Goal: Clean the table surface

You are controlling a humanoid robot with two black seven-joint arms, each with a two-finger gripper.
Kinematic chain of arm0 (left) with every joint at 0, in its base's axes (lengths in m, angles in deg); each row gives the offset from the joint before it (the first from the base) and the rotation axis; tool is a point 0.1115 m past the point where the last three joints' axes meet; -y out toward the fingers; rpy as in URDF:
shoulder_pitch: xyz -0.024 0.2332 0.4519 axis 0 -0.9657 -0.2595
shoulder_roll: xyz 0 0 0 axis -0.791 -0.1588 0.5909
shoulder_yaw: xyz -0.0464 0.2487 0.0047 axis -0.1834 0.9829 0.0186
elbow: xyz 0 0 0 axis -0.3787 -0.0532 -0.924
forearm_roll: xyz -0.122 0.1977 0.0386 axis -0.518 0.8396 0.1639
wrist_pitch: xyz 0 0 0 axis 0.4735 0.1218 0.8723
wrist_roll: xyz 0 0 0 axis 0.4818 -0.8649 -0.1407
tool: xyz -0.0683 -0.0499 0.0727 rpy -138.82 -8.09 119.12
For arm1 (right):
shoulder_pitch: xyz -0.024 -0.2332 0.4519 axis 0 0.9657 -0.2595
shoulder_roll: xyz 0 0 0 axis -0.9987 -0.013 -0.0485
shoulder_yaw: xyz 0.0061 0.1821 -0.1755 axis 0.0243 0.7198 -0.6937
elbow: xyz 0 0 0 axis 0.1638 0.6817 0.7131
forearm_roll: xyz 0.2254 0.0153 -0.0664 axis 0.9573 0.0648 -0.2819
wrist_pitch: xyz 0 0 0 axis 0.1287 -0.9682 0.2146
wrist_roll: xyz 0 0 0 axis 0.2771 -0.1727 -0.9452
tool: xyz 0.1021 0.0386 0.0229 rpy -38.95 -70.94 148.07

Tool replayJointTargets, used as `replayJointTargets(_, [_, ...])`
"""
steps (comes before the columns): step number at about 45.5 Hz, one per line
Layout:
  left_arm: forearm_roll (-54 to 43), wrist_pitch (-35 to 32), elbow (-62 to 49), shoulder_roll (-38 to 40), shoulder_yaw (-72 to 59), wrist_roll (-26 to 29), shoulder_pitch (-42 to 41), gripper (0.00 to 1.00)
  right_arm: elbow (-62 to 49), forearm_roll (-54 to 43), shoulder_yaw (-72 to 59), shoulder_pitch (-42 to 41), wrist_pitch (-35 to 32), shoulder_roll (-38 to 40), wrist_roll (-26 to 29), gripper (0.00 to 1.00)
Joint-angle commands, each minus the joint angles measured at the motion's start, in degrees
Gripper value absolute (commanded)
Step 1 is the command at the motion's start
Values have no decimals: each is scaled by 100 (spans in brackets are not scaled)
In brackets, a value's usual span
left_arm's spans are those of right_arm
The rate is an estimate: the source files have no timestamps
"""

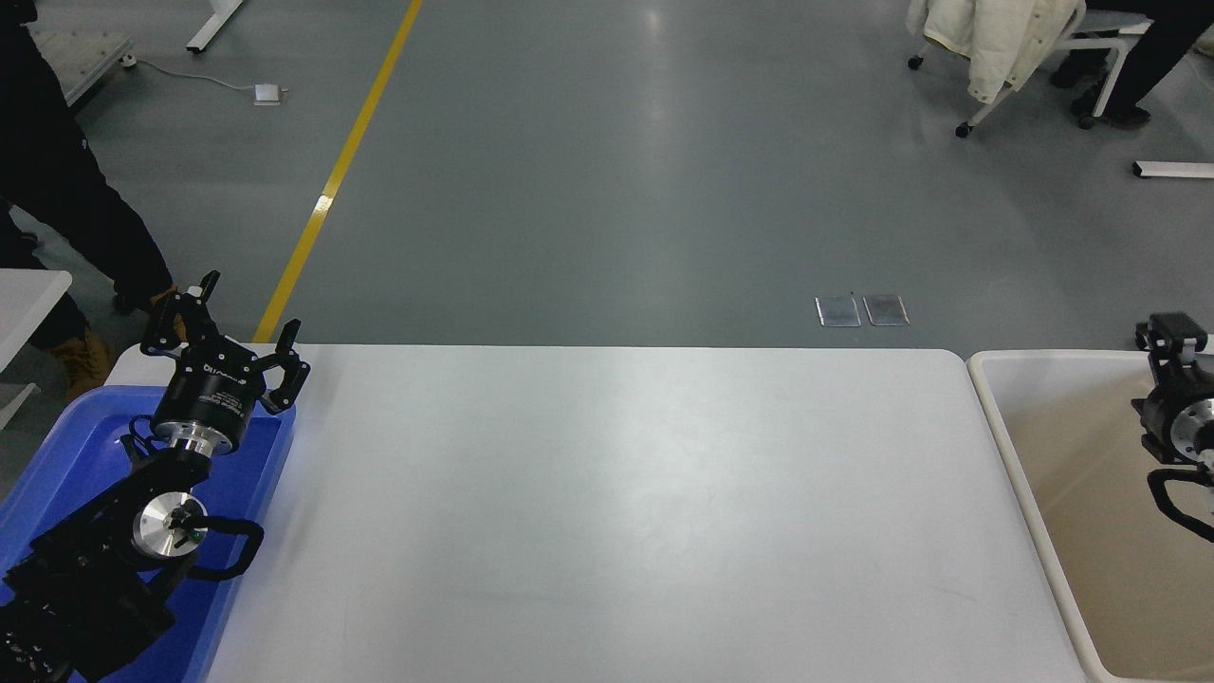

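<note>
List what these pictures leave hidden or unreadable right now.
- Right gripper, head view: sits at the picture's right edge above the cream bin; its fingers are too small and partly cut off to tell open from shut.
- Cream bin: its right and near parts run out of frame, so its contents there are unseen.
- Blue tray: the parked left arm covers much of its floor; the left gripper is spread open.

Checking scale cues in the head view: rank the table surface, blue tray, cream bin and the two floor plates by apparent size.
1. table surface
2. and 3. blue tray and cream bin: both cropped and partly covered by arms, unsure
4. floor plates, farthest
</note>
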Motion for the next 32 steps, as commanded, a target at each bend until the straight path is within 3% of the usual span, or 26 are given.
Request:
replayJointTargets(1, [-2, 3, 0, -8, 0, 0, 0, 100, 1410, 0, 1557, -138, -12, 422, -7, 99])
replayJointTargets(15, [-2, -6, 0, 0, 0, 0, 0, 100, 2897, 0, 2885, 363, -802, 326, -411, 99])
replayJointTargets(32, [-2, -6, 0, 1, 0, 0, 0, 100, 2819, -9, 3580, 1585, -1611, -351, -789, 99])
